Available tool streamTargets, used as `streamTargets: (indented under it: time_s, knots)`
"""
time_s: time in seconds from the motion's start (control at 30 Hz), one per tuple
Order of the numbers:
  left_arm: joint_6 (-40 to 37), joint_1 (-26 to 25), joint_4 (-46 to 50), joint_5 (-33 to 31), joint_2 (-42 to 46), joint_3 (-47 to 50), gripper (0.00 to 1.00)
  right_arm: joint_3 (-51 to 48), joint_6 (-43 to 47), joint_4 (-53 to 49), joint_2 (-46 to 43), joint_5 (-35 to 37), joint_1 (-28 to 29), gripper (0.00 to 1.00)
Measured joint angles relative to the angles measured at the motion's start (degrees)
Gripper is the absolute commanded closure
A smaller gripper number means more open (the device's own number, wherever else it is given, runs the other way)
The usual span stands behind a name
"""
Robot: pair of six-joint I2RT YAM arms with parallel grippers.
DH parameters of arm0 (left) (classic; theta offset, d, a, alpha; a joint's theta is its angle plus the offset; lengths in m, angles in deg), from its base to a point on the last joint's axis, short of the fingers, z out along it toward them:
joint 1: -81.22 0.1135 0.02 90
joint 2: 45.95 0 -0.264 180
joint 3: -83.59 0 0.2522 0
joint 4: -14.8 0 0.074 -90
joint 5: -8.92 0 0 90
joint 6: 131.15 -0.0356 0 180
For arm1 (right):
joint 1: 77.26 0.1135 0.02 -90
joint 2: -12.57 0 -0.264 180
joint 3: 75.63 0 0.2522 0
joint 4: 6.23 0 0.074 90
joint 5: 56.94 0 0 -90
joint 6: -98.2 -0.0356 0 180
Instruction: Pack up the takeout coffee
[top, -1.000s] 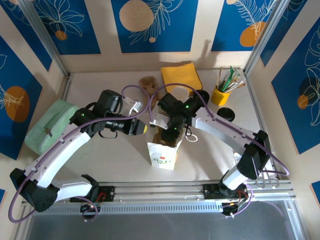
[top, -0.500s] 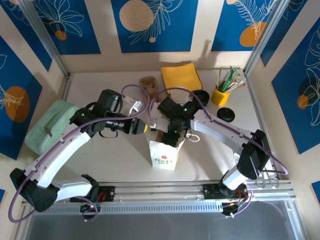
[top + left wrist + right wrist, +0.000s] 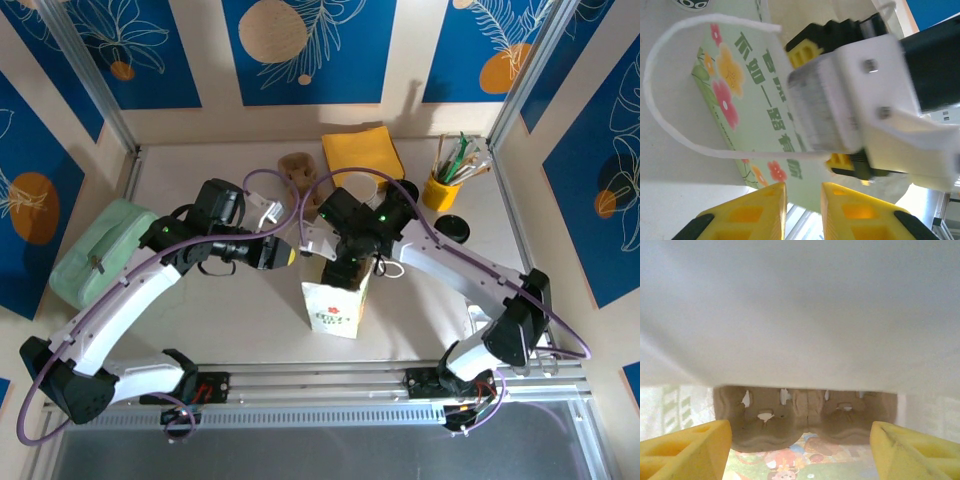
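The right gripper (image 3: pixel 800 440) hangs wide open and empty in the white paper bag (image 3: pixel 333 315); the small dark paper coffee cup (image 3: pixel 408 190), I think, stands beyond it, nearer this arm.

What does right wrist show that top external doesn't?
Right wrist: the inside of the paper bag, with a brown cup carrier lying at its bottom and the right gripper open above it, fingers wide apart. Top external: the bag's printed outside, a yellow cup of straws, yellow napkins and a green pouch. Shared: the paper bag, with the right gripper at its mouth.
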Motion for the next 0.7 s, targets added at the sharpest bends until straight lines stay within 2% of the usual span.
streamTargets:
  time_s: [0.23, 0.37, 0.53, 0.7]
  knots:
    - [0.24, 0.0, 0.22, -1.09, 0.0, 0.0, 0.72, 0.37, -2.51, 3.43, -7.34, -2.67, 0.37, 0.22]
    - [0.39, 0.0, 0.24, -1.38, 0.0, -0.07, 0.72, 1.88, -7.17, 5.64, -9.9, -2.54, 0.48, 0.21]
    - [0.46, 0.0, 0.39, -2.43, 0.0, -0.92, 0.71, 9.86, -20.37, 5.49, -9.25, 1.97, 0.46, 0.21]
    - [0.83, 0.0, 0.42, -4.02, 0.0, -1.49, 0.71, 20.28, -39.54, -2.84, -7.78, 10.45, 0.46, 0.22]
